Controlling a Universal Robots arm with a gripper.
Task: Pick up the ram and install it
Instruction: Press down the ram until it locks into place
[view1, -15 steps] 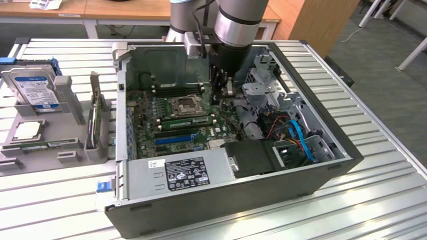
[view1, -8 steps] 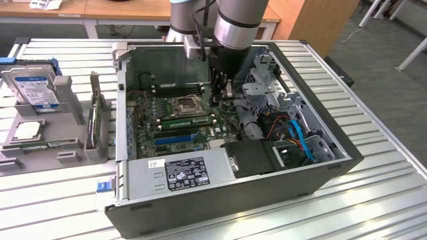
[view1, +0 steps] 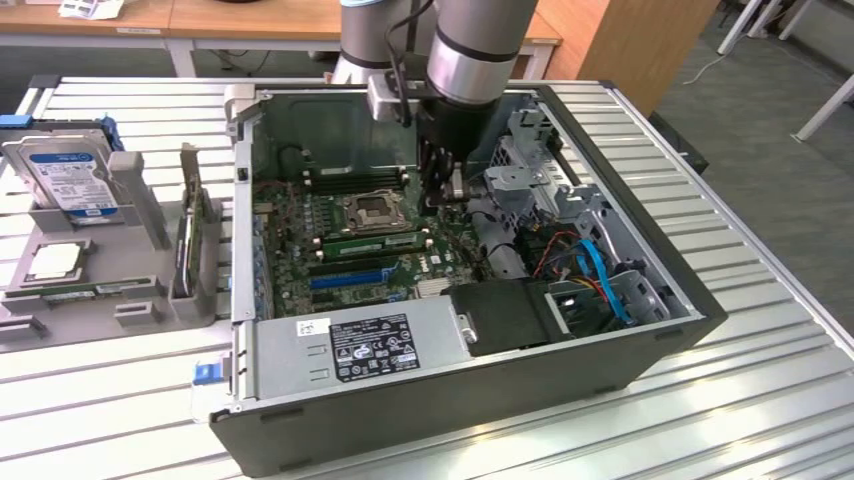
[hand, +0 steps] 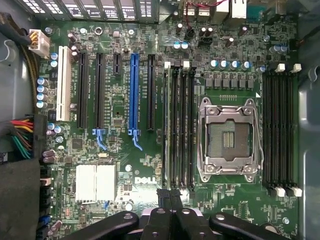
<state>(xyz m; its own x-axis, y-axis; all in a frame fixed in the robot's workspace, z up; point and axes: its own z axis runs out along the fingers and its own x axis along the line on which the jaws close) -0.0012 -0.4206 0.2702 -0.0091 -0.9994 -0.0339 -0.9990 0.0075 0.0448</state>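
You're looking at a ribbed metal table (view1: 120, 395) with an open computer case (view1: 467, 390) lying on its side upon it. Just beside the case, toward the exterior view's left, a grey parts holder (view1: 80, 300) also sits directly on the table.

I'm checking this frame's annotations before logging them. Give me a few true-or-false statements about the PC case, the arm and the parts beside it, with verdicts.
1. The gripper is inside the open computer case. True.
2. The CPU socket holds a cooler. False: it is bare, with no cooler on it.
3. The hard drive sits in the case. False: it stands in a gray holder outside the case.
4. The motherboard reads DELL. True.
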